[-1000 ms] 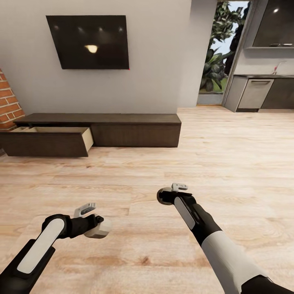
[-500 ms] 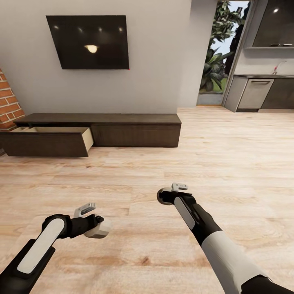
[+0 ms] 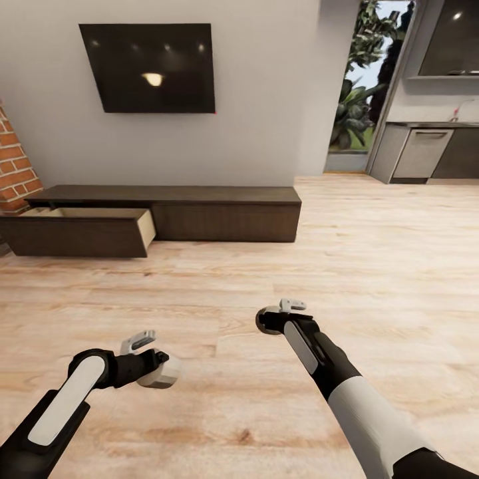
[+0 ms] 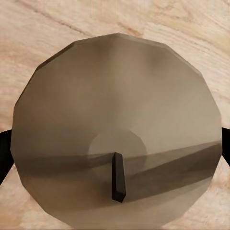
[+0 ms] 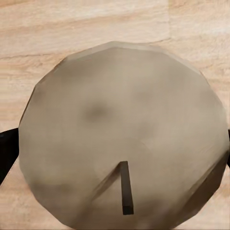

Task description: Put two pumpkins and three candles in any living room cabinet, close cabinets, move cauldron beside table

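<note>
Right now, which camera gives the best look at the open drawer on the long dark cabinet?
The head view: the cabinet spans the wall, its left drawer pulled out. Both wrist views look at a candle instead.

one long dark cabinet point(image 3: 199, 213), one television point(image 3: 150, 66), two arms point(image 3: 346, 386)

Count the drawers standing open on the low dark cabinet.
1. The open drawer is at the left end of the cabinet, near the brick wall. The panels right of it sit flush. The cabinet's far left end is cut off.
</note>
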### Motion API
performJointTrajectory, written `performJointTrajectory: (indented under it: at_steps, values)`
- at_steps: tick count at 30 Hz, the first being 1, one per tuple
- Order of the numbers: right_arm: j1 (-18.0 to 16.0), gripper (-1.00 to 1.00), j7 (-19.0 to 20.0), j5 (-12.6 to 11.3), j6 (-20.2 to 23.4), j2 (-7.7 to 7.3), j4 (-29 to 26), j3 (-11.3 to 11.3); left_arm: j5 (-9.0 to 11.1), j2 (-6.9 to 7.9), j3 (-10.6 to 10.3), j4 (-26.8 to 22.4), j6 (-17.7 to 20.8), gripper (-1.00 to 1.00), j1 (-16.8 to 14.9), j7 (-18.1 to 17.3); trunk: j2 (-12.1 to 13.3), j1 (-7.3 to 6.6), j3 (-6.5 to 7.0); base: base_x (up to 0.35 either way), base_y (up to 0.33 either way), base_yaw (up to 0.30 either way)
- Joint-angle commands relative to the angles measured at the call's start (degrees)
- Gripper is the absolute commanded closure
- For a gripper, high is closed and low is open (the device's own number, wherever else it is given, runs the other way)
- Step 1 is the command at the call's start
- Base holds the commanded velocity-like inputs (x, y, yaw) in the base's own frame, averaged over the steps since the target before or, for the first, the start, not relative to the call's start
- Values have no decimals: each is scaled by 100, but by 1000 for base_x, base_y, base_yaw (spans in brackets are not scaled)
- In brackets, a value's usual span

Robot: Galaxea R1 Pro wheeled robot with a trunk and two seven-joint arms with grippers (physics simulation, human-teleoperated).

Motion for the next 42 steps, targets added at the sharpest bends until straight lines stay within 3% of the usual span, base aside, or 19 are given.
performJointTrajectory:
  at_steps: [1,42]
  values:
    - [-3,100,-55,-62,10,-3,-11,15,52,4,-10,-4,-4,100,-6,62,-2,1,-4,242,190,207]
    - [-3,100,-54,-56,10,-3,2,24,54,4,-7,22,-13,100,-3,61,-2,1,8,248,190,287]
